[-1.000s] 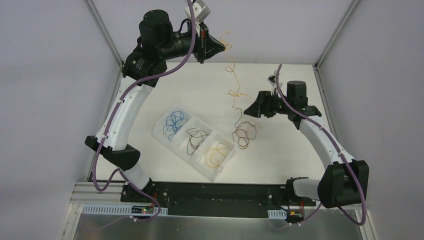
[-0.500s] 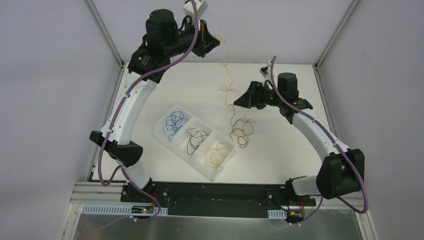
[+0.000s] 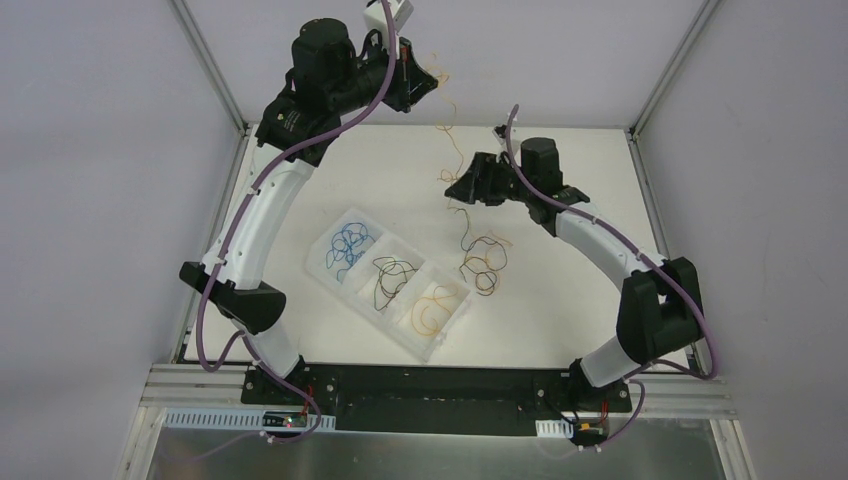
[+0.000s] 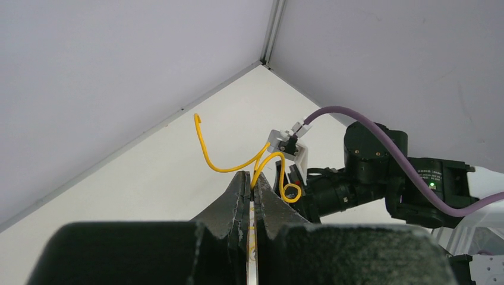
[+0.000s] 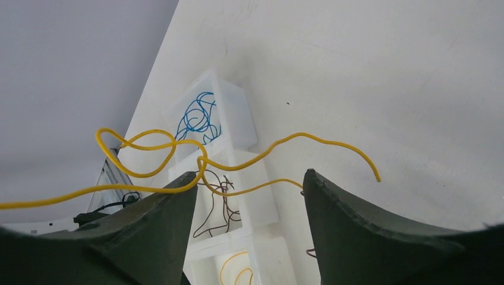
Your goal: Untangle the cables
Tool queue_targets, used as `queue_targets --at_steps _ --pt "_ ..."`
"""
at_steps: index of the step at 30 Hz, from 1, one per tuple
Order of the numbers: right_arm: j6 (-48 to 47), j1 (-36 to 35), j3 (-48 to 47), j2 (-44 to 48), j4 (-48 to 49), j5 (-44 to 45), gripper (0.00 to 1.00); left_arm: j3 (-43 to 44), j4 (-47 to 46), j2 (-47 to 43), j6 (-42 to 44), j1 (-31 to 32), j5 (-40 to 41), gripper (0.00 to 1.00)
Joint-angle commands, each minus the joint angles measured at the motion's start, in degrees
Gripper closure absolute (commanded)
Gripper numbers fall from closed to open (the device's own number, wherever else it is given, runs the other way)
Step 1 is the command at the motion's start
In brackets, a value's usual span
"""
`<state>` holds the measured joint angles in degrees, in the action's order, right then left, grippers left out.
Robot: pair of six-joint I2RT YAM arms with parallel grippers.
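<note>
We show the left gripper point(image 4: 251, 181) pinched on a yellow cable point(image 4: 229, 171), raised high at the back; the strand crosses the right gripper point(image 5: 249, 184), jaws wide, and hangs to a tangle point(image 3: 485, 262) beside the three-compartment tray point(image 3: 328, 237).

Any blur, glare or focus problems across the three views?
Top external: even soft light, no glare, cable tangle thin but legible. Left wrist: left tool close and out of focus, yellow cable sharp. Right wrist: right tool dark and blurred, cable crisp.
</note>
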<state>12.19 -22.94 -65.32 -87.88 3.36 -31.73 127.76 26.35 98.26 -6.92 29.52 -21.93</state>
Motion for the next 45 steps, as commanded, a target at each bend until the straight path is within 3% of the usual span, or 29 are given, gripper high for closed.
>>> queue_targets --at_steps 1,4,8,10,11,18,21,26,32,35,40,45 --pt "1.9 -1.2 -3.0 -2.1 7.2 4.1 0.34 0.0 -2.4 -0.1 -1.6 -0.3 1.4 1.00" --pt "4.0 -1.7 -2.8 -3.2 10.5 3.8 0.41 -0.7 -2.4 -0.2 -2.0 -0.4 1.7 1.00" --pt "4.4 -2.2 -2.1 -3.9 11.8 3.2 0.82 -0.2 -2.5 0.0 -1.6 -1.0 2.1 1.00" --pt "3.0 -1.6 -0.3 -3.4 10.7 2.8 0.98 0.8 -2.5 0.0 -1.5 -2.0 2.3 1.00" --pt "1.8 -1.0 1.3 -2.9 9.8 2.7 1.00 1.8 -2.5 -0.1 -1.8 -3.1 2.4 1.00" --pt "-4.9 10.0 18.6 -0.6 8.9 3.2 1.00 9.9 -6.7 -2.2 -7.3 -9.7 -4.3 1.00" --pt "0.0 16.4 18.1 -2.5 4.9 -1.2 1.00 10.5 -8.2 -4.4 -7.6 -10.2 -5.4 1.00" --pt "0.6 19.4 16.6 -1.7 2.0 -3.4 1.00 8.5 -8.9 -8.1 -7.4 -10.3 -8.5 1.00" --pt "2.4 19.5 11.3 -0.4 -3.0 -7.1 1.00 -7.6 -9.0 -15.0 -5.7 -9.4 -20.7 1.00" --pt "2.1 19.6 8.9 0.6 -7.0 -7.9 1.00 -18.5 -8.2 -21.2 0.6 -5.7 -25.8 1.00" --pt "1.3 19.6 7.9 1.4 -9.5 -8.3 1.00 -31.6 -1.9 -27.7 14.4 5.3 -22.2 1.00" --pt "1.1 19.7 7.2 1.6 -11.2 -8.5 1.00 -39.7 0.3 -29.2 19.1 13.7 -17.7 1.00"
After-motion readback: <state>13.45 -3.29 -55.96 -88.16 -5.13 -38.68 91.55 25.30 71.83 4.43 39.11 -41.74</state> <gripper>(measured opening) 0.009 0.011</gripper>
